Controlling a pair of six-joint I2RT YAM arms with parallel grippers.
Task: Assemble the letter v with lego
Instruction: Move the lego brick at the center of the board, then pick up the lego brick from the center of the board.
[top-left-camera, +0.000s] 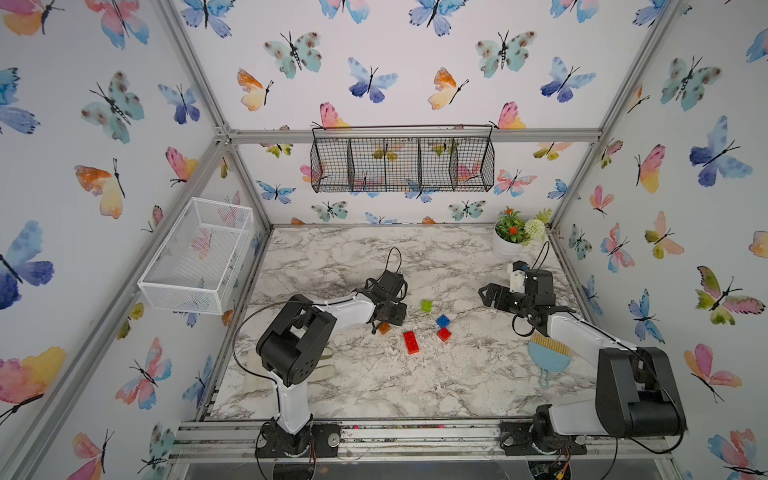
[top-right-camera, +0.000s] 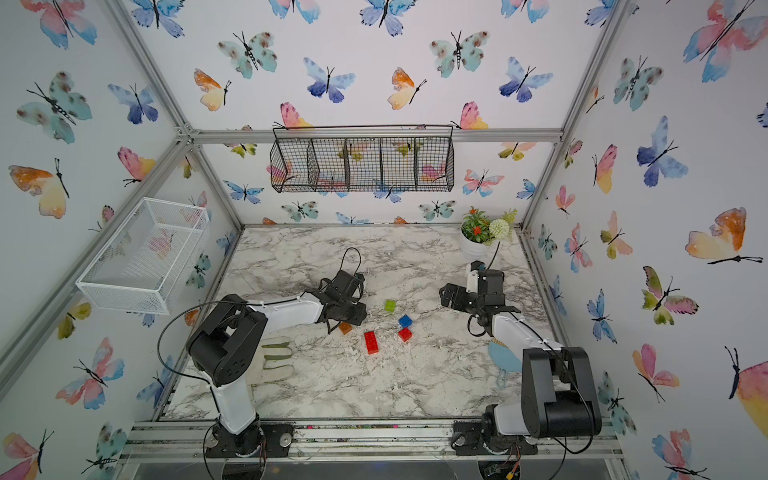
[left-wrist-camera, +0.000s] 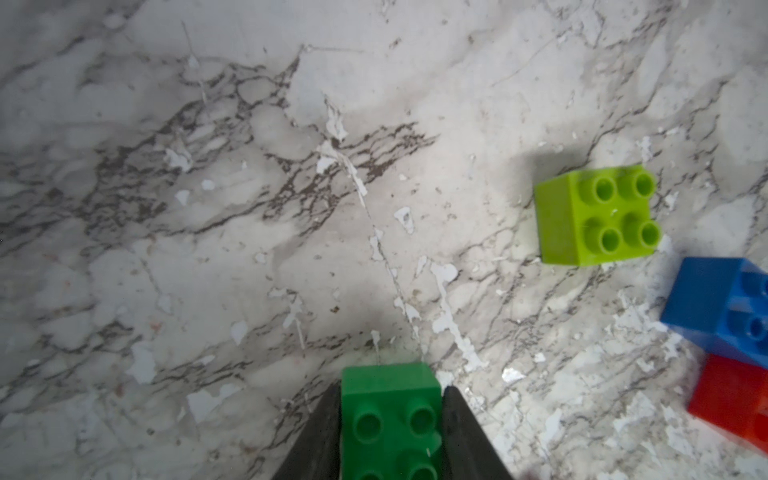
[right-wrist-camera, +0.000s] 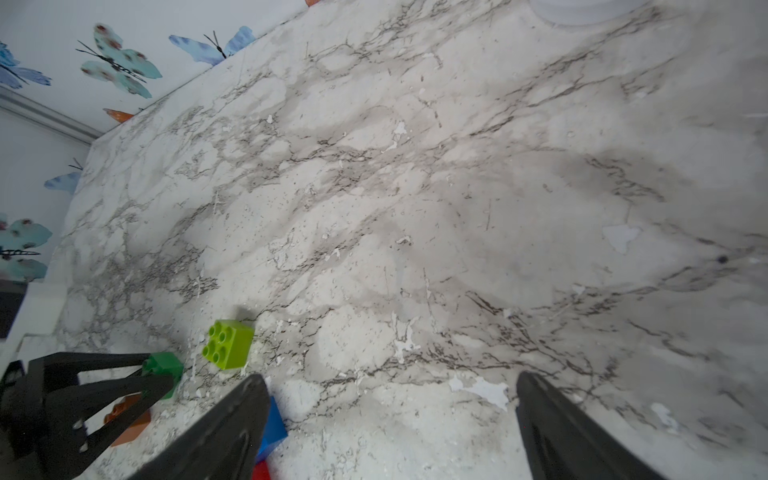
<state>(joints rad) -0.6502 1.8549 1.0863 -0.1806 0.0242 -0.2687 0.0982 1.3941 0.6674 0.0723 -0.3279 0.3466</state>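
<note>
The lego (top-right-camera: 371, 343), six small studded plastic bricks, lies scattered on the grey-veined white marble table (top-left-camera: 374, 386), each brick on its own. The left gripper (left-wrist-camera: 392, 388) is down at the table, and its two black fingers (left-wrist-camera: 320, 436) press against opposite sides of the square dark green brick (left-wrist-camera: 390, 419), which has its studs up. I cannot tell whether that brick rests on the table or is just off it.

Just beside this gripper, on the side nearer the arm bases, sits the square orange brick (top-left-camera: 384, 328). Beyond its tips, off to the side facing the other arm, stands the square lime green brick (left-wrist-camera: 594, 216), studs up and apart from everything. Further to that same side are the square blue brick (top-left-camera: 443, 321) and the square red brick (top-left-camera: 444, 334), just beside each other. The long red brick (top-left-camera: 411, 343) lies alone nearer the arm bases, between the orange brick and the red square.

The right gripper (right-wrist-camera: 390, 380) hangs over bare marble with its fingers spread wide and nothing between them. All the bricks lie off to one side of it, toward the left gripper. The blue one shows just past one of its fingers in the right wrist view. Behind it, in the back corner, stands a white pot of artificial flowers (top-left-camera: 505, 245). Beside its forearm lies a light blue brush (top-left-camera: 548, 359).
</note>
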